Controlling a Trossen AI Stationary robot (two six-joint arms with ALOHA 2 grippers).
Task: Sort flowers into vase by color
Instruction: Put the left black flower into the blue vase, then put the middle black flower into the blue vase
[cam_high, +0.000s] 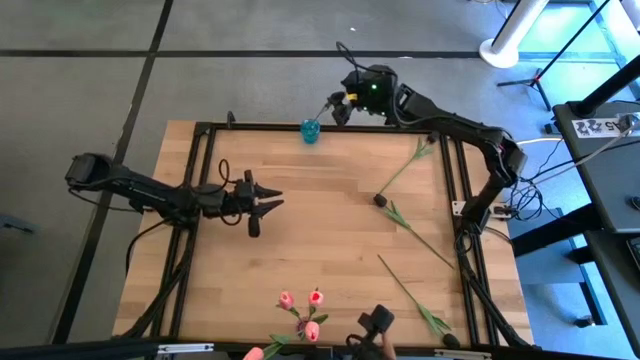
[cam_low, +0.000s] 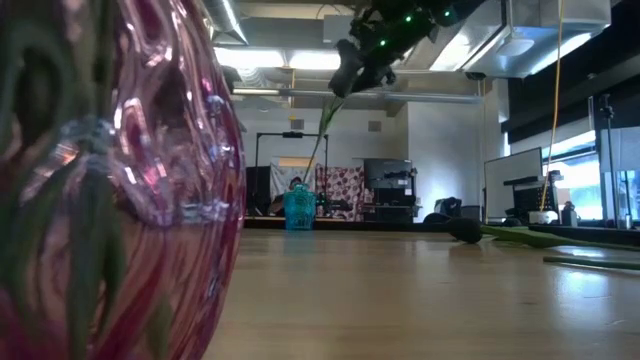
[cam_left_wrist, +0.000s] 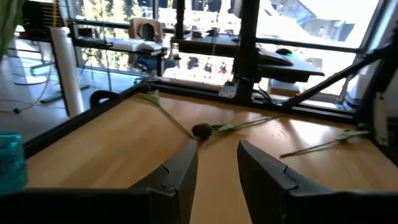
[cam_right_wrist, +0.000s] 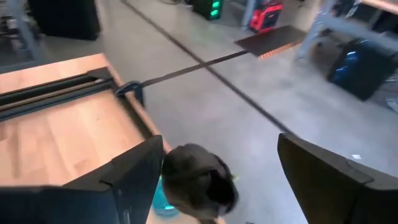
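A dark-headed flower stands with its stem (cam_low: 322, 140) in the small teal vase (cam_high: 311, 130) at the table's far edge. My right gripper (cam_high: 340, 106) hovers above that vase, open, and the dark head (cam_right_wrist: 199, 180) sits between its fingers, close to one of them. My left gripper (cam_high: 278, 200) is open and waits over the table's left half, touching nothing. Pink-headed flowers (cam_high: 302, 308) stand in the pink glass vase (cam_low: 120, 180) at the near edge. Three more stems lie on the table's right half, each with a dark head (cam_high: 380, 200). My right gripper stands open around the dark flower head (cam_right_wrist: 199, 180), its fingers pointing mostly sideways above the teal vase. The head lies close against one finger (cam_right_wrist: 134, 171); I cannot tell whether they touch. The stem runs down into the vase.
Black frame rails (cam_high: 200, 180) run along the table's left, right and far sides. The lying flowers (cam_high: 420, 235) take up the right half, and one more (cam_high: 410, 290) lies near the right near corner. Bare wood (cam_high: 320, 230) shows in the middle.
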